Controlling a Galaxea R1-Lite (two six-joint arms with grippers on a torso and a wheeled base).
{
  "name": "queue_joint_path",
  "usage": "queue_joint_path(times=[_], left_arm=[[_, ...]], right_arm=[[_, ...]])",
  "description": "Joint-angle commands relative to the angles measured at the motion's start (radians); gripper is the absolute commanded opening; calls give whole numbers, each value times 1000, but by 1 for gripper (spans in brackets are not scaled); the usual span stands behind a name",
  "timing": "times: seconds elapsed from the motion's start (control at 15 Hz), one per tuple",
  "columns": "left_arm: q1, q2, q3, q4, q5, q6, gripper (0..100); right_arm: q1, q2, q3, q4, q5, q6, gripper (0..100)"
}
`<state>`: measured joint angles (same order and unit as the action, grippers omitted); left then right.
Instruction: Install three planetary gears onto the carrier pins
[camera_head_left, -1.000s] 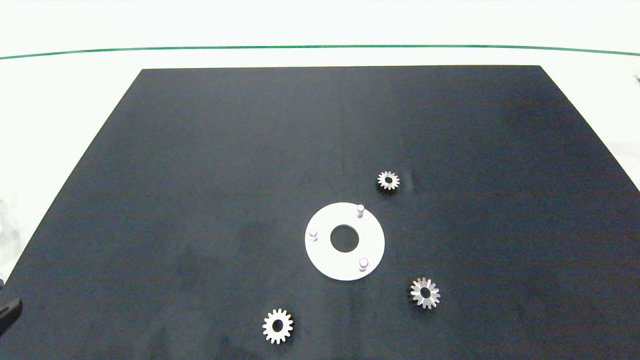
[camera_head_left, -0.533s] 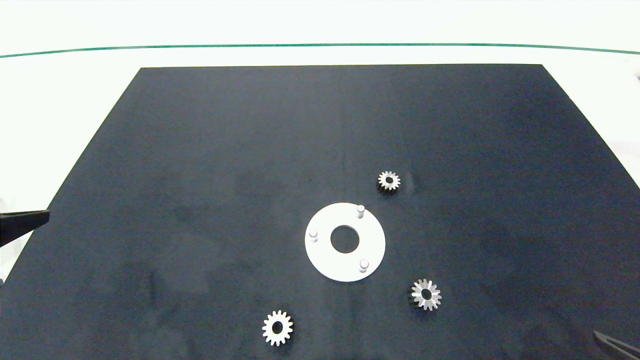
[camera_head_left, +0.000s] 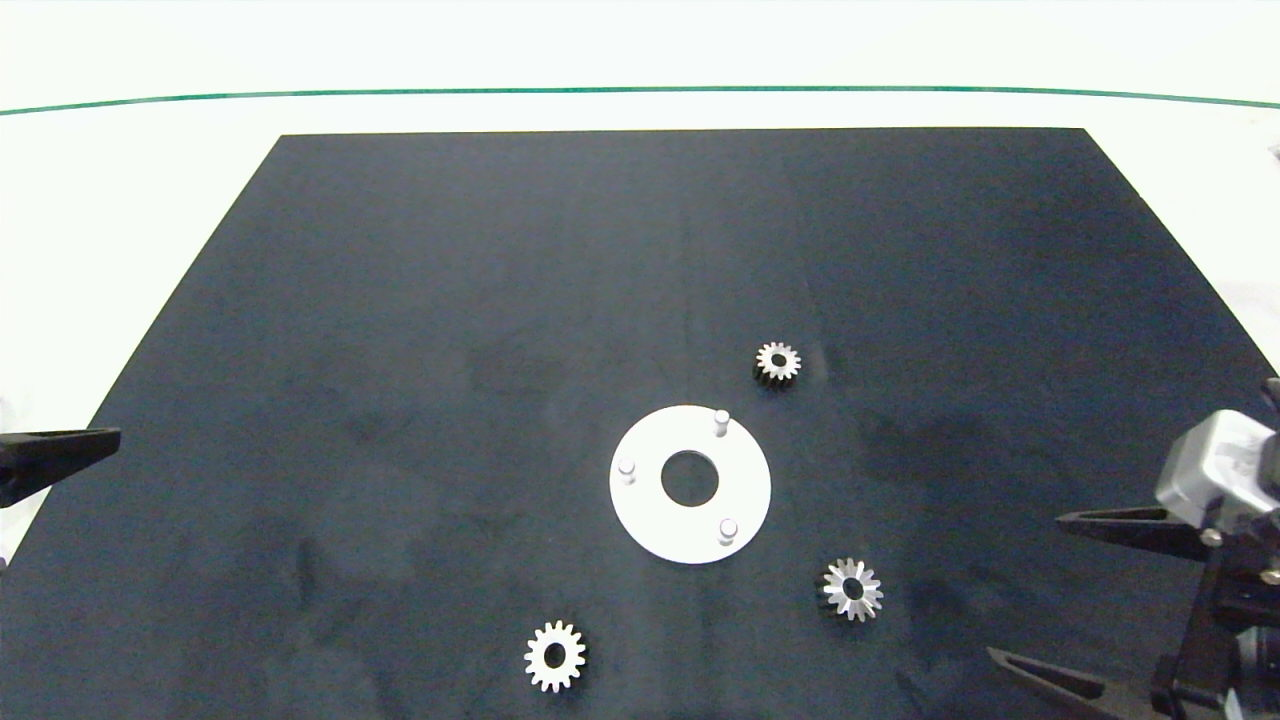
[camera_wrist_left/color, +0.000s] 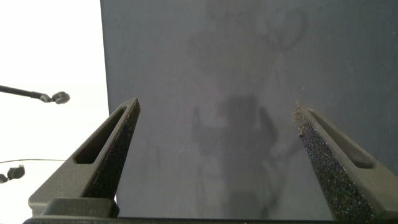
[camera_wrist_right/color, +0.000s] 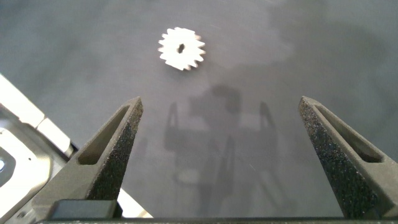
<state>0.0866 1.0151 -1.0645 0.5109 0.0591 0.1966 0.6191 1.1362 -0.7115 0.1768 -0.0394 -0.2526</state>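
Note:
On a black mat lies a flat white round plate (camera_head_left: 745, 480) with three upright carrier pins (camera_head_left: 720, 421) (camera_head_left: 627, 468) (camera_head_left: 728, 529), all bare. Three planetary gears lie flat on the mat around it: one beyond the plate (camera_head_left: 777, 361), one at the front right (camera_head_left: 852, 589), one at the front left (camera_head_left: 555, 655). My right gripper (camera_head_left: 1025, 585) is open at the mat's front right, to the right of the front-right gear (camera_wrist_right/color: 181, 48), which lies ahead of its open fingers (camera_wrist_right/color: 118, 137). My left gripper (camera_wrist_left/color: 216, 109) is open over the mat's left edge, holding nothing.
The black mat (camera_head_left: 500, 300) covers most of a white table (camera_head_left: 120, 200). A thin green line (camera_head_left: 640, 91) runs across the far side. Thin cables (camera_wrist_left/color: 37, 95) lie on the white table beside the mat's left edge.
My right gripper has come into view from the front right corner and moved in over the mat. The left finger has edged slightly inward. Gears and plate have not moved.

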Motion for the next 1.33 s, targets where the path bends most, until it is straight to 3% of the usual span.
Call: queue_joint_path(times=[0.07, 0.27, 0.4, 0.6, 1.0, 1.27, 1.33], left_arm=[[-2, -15, 1, 3, 1, 1, 100], [-16, -16, 1, 15, 1, 1, 100], [-19, -20, 1, 17, 1, 3, 100], [-24, -20, 1, 18, 1, 3, 100], [-24, -30, 0, 18, 1, 3, 100], [-24, -32, 0, 18, 1, 3, 100], [-24, -33, 1, 18, 1, 3, 100]], right_arm=[[67, 160, -37, -39, -11, -2, 100], [77, 270, -37, -137, -45, -4, 100], [96, 315, -39, -175, -51, -4, 100], [97, 355, -39, -189, -74, -4, 100], [103, 402, -37, -198, -77, -4, 100], [114, 425, -36, -232, -131, -4, 94], [114, 430, -36, -235, -129, -4, 91]])
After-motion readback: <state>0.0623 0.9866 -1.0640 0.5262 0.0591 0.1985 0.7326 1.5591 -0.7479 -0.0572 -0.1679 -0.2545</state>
